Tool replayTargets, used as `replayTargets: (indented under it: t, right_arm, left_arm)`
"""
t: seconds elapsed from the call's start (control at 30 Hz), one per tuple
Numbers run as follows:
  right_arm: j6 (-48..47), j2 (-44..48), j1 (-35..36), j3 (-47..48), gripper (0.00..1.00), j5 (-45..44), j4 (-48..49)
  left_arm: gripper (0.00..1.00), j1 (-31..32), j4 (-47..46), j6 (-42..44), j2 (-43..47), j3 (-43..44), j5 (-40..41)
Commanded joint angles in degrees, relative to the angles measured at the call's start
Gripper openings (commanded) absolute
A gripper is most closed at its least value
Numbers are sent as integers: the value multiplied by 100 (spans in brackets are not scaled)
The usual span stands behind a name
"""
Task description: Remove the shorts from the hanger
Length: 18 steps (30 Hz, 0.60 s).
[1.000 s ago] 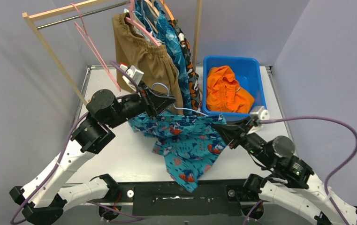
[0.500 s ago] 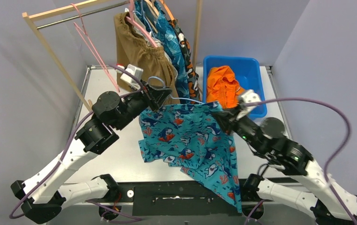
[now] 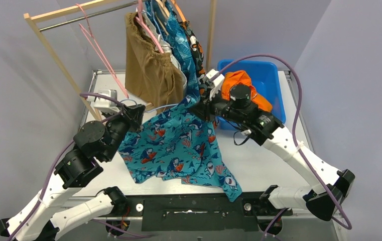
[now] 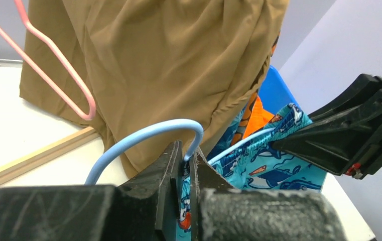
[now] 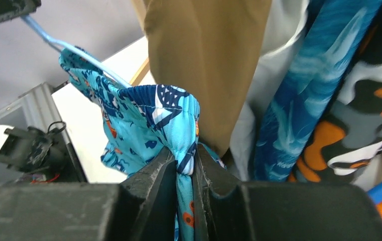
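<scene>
- The left arm is bent at the elbow and leans forward, its left claw (image 3: 137, 114) squeezed tight on the pale blue hanger (image 4: 153, 129).
- The right arm stretches up and inward. The right claw (image 5: 186, 160), further back and to the right of the left claw, pinches the shark-print shorts (image 5: 143, 113).

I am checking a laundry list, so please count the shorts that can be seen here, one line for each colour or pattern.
Plain brown shorts: 1
White shorts: 1
Blue patterned shorts: 1
Orange-black-white camouflage shorts: 1
Teal shark-print shorts: 1
Plain orange shorts: 1
Total: 6
</scene>
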<state>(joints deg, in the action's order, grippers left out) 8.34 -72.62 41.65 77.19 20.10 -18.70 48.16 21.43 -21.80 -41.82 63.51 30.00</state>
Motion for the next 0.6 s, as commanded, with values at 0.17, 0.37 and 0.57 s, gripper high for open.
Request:
replayTargets:
  t: [0.17, 0.37, 0.57]
  right_arm:
    - [1217, 1090, -373, -2565, 25, -1369, 976]
    - [1188, 1732, -394, -2283, 58, -1826, -122]
    - [1313, 2402, -387, -2597, 78, -1635, -25]
  left_arm:
    - [0, 121, 218, -88, 65, -226, -1279]
    - [0, 120, -4, -131, -168, -565, -1324]
    - [0, 119, 172, -191, -341, -674, -1126]
